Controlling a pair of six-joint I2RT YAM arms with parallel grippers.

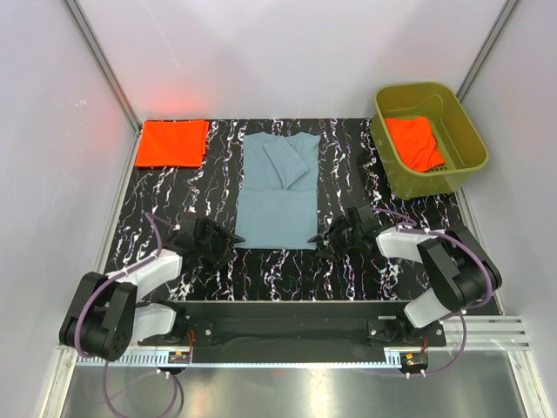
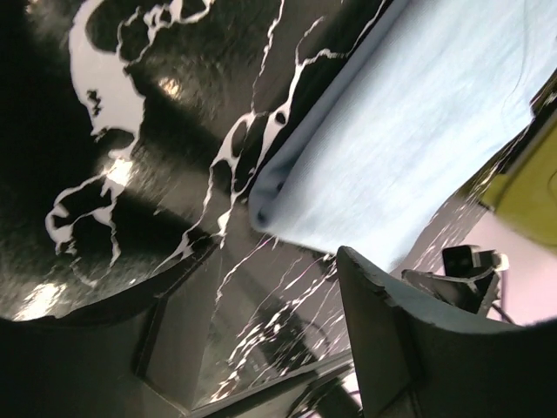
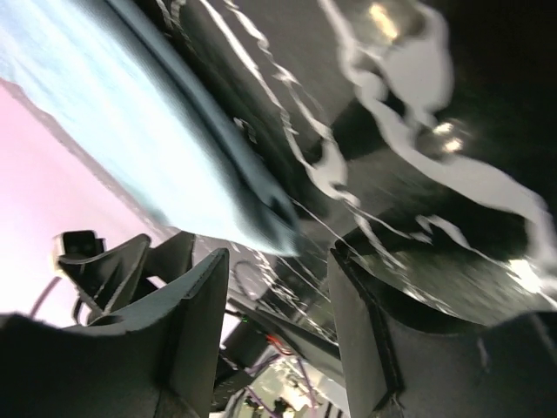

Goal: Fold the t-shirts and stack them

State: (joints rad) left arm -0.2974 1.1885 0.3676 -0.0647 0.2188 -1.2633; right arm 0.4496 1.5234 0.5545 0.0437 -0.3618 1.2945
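The blue-grey t-shirt [image 1: 277, 192] lies flat mid-table as a long rectangle with its sleeves folded inward. My left gripper [image 1: 228, 239] sits low at the shirt's near left corner, and my right gripper [image 1: 329, 237] at its near right corner. In the left wrist view the shirt's corner [image 2: 409, 131] lies just beyond the open left gripper [image 2: 261, 261], with nothing between the jaws. The right wrist view shows the other corner [image 3: 174, 148] just ahead of the open right gripper [image 3: 278, 261], also empty. A folded orange-red t-shirt [image 1: 171, 142] rests at the far left. Another orange-red t-shirt [image 1: 414, 142] lies crumpled in the tub.
The olive-green plastic tub [image 1: 470, 131] stands at the far right corner of the black marbled table [image 1: 174, 200]. White walls and metal posts enclose the sides and back. Both arm bases are at the near edge.
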